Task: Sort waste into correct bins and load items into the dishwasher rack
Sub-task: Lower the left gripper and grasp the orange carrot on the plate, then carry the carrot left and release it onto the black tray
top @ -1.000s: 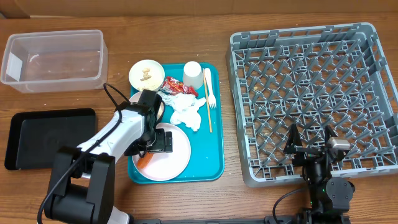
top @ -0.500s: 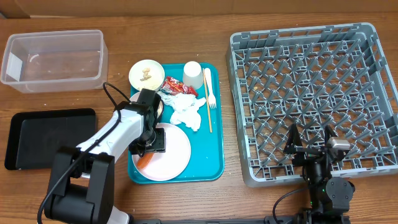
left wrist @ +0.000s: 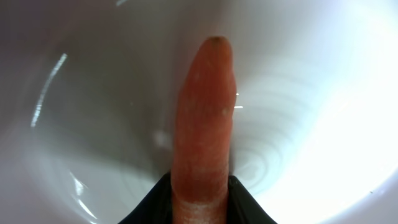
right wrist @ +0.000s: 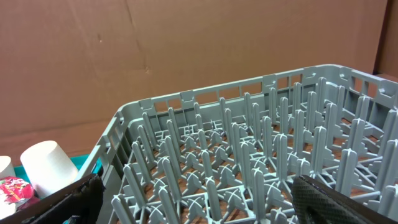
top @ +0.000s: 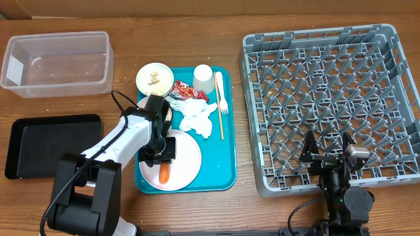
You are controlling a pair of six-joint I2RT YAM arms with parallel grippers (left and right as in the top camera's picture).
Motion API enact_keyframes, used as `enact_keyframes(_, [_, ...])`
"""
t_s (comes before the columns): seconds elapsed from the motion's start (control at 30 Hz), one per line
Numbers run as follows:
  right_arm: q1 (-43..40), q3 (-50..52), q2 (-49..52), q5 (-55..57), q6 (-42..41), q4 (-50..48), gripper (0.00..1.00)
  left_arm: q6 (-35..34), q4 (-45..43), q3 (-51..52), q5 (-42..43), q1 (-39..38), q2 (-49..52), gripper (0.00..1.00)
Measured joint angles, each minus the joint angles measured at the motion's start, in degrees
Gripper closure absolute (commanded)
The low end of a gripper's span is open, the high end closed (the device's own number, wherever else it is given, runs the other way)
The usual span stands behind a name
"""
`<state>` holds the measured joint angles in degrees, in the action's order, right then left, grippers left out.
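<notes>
At upper left the clear tub point(top: 58, 60) sits open-topped, with the black tray point(top: 52, 144) below it. Open table separates both from the teal tray point(top: 223, 164). The left gripper point(top: 163, 159) pinches the orange carrot point(left wrist: 202, 124) narrowly over the white plate point(top: 187, 164), likely for a leftward carry. At right the rack point(top: 250, 78) holds nothing, and the right gripper point(top: 326, 149) waits wide at its lower edge.

Orange carrot point(top: 163, 174), white plate point(top: 188, 160), teal tray point(top: 224, 164), grey rack point(top: 328, 92).
</notes>
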<state>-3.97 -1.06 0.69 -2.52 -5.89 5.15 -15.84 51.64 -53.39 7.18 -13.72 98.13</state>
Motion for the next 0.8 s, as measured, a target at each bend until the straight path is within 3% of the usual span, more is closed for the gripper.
enact_keyframes(0.13, [0.0, 0.0, 0.0, -0.02, -0.07, -0.02, 0.0, -0.02, 0.04, 0.0, 0.59, 0.0, 0.02, 0.96])
enact_keyframes(0.37, [0.0, 0.0, 0.0, -0.02, -0.04, 0.0, 0.0, 0.0, 6.64, -2.27, 1.86, 0.0, 1.4, 0.96])
enact_keyframes(0.53, [0.0, 0.0, 0.0, -0.02, -0.04, 0.0, 0.0, 0.0, 13.4, -10.45, 2.14, 0.35, 2.32, 0.96])
enact_keyframes(0.8, [0.0, 0.0, 0.0, -0.02, -0.04, 0.0, 0.0, -0.42, 18.25, -24.2, 2.56, 9.84, 2.32, 0.96])
